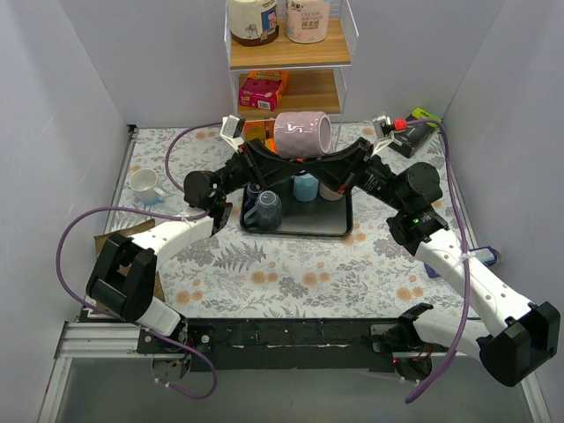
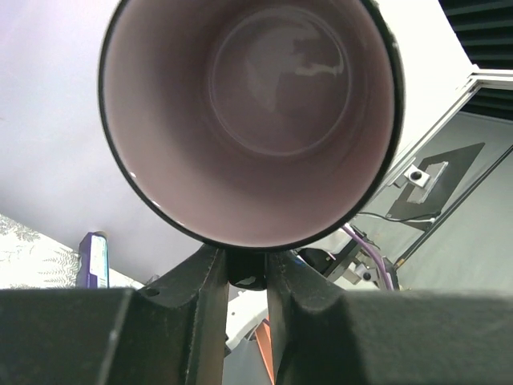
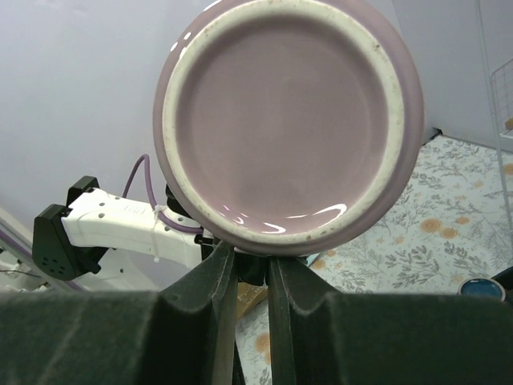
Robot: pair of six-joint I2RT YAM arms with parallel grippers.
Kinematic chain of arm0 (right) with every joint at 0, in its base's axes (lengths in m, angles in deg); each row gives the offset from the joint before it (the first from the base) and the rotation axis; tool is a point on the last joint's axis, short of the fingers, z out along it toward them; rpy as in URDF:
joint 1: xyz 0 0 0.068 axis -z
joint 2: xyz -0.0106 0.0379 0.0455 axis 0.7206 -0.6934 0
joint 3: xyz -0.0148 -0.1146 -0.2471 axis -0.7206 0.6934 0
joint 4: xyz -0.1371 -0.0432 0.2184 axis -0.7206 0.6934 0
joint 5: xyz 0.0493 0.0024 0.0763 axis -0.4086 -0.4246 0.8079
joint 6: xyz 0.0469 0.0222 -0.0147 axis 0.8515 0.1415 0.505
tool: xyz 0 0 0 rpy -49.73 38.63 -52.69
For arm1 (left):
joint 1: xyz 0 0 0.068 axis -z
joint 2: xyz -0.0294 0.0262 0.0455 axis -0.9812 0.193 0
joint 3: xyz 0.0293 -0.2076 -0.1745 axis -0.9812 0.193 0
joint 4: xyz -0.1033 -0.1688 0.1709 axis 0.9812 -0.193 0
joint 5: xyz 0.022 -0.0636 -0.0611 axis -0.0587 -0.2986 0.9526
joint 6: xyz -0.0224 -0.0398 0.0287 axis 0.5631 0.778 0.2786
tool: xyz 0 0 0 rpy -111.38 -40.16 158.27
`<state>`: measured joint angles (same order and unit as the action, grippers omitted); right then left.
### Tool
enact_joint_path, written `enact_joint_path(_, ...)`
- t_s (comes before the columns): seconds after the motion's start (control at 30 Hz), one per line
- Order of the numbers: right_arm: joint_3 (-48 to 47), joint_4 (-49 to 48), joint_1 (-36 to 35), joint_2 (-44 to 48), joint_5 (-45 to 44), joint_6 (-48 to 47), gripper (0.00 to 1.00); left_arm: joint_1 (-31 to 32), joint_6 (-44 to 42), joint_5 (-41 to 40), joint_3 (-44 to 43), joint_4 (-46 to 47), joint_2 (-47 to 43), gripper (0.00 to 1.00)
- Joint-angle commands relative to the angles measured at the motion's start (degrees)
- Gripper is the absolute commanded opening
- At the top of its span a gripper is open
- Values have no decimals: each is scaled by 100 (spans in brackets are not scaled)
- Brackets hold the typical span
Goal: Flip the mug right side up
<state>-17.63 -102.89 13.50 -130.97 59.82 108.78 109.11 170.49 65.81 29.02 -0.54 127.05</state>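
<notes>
A lilac mug point(image 1: 302, 134) lies on its side in the air above the black tray point(image 1: 328, 231), held between both grippers. My left gripper point(image 1: 286, 166) reaches in from the left. In the left wrist view it point(image 2: 247, 273) is shut on the dark handle under the mug point(image 2: 248, 120), whose open mouth faces that camera. My right gripper point(image 1: 328, 167) reaches in from the right. In the right wrist view it point(image 3: 251, 269) is shut on the same part under the mug point(image 3: 288, 120), whose base faces that camera.
On the tray stand an upturned dark blue mug point(image 1: 264, 210), a light blue mug point(image 1: 305, 185) and a third cup point(image 1: 333, 189). A small white cup point(image 1: 145, 183) sits at the left. A wooden shelf point(image 1: 291, 55) with a pink box point(image 1: 263, 88) stands at the back.
</notes>
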Motion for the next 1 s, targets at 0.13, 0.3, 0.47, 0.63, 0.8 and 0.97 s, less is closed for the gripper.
enact_joint_path(0.13, 25, 276, -54, 39, 135, -241, 1, 43, 2528, -552, -385, 439, -103, 0)
enact_joint_path(0.3, 78, 645, -54, 135, -269, -276, 37, 43, 1870, -605, -341, -334, -401, 0)
enact_joint_path(0.47, 130, 908, -54, 171, -594, -250, 59, 43, 606, -1104, -385, -2109, -1050, 0)
enact_joint_path(0.63, 139, 1320, -45, 144, -814, -171, 64, 43, -222, -1562, -622, -3749, -1368, 0)
enact_joint_path(0.8, 192, 1936, 8, 170, -1209, -188, 67, 26, -1617, -2413, -1325, -5929, -1631, 0)
enact_joint_path(0.97, 289, 2568, 69, 276, -1780, -162, 67, -9, -2604, -3311, -1870, -7321, -1738, 0)
